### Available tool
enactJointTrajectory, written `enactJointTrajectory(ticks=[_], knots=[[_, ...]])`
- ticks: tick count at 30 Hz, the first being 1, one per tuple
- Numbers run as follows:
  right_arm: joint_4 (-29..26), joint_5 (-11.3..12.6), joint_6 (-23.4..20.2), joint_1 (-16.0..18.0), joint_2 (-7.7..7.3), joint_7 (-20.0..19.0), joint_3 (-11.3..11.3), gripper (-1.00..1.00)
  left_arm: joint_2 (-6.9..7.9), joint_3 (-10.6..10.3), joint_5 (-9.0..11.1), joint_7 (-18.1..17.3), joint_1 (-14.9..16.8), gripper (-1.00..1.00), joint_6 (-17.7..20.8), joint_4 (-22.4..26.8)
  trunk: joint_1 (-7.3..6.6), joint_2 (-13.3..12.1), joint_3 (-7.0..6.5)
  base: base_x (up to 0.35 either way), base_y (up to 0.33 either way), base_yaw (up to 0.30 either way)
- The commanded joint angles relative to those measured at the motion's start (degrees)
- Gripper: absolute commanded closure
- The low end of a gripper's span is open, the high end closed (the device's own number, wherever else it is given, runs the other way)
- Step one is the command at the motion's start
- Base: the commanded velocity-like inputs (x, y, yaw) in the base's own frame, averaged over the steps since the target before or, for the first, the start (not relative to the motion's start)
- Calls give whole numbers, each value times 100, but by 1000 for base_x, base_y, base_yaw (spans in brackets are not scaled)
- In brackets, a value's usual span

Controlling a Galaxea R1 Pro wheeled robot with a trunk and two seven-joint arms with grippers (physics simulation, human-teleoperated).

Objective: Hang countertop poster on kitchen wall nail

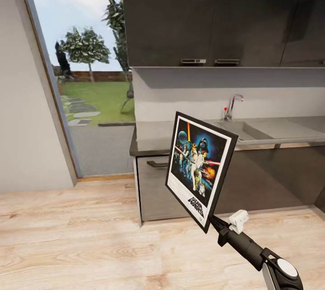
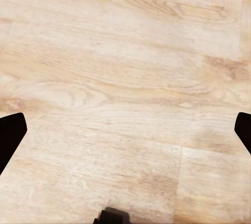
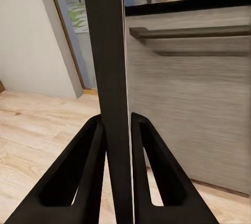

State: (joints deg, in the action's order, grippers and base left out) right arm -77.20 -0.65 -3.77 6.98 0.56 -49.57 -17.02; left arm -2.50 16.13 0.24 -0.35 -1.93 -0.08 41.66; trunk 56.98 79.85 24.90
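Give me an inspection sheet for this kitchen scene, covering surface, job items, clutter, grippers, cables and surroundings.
Surface: kitchen countertop grey, with built-in sink and tap; nothing lying on it.
Job's things: poster off the counter, held in the air, tilted, picture side facing the head camera. Wall nail: nothing seen.
Clutter: nothing seen.
Grippers: right gripper shut on the poster's lower edge, a finger on each side of the frame. Left gripper open, empty, pointing at the wooden floor.
Cables: nothing seen.
Surroundings: dark upper cabinets, grey lower cabinet with bar handle, glass door onto a garden, pale wall.
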Motion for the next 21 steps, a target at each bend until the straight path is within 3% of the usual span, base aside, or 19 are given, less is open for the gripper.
enactJointTrajectory(ticks=[1, 7, 21], knots=[[-6, 4, -53, 5, 6, -49, -17, 100, -5, 13, 2, -6, -1, -100, -1, 8, -23, -38, -14, 0, 0, 0], [-5, 9, -49, 5, 6, -48, -12, 100, -5, 13, -1, -48, -1, -100, 0, 11, -44, -79, -31, 0, 0, 0], [-14, 12, -39, 5, 6, -44, -11, 100, -13, -164, -6, -71, -1, -100, 50, 24, -352, -640, -283, 0, 0, 0]])
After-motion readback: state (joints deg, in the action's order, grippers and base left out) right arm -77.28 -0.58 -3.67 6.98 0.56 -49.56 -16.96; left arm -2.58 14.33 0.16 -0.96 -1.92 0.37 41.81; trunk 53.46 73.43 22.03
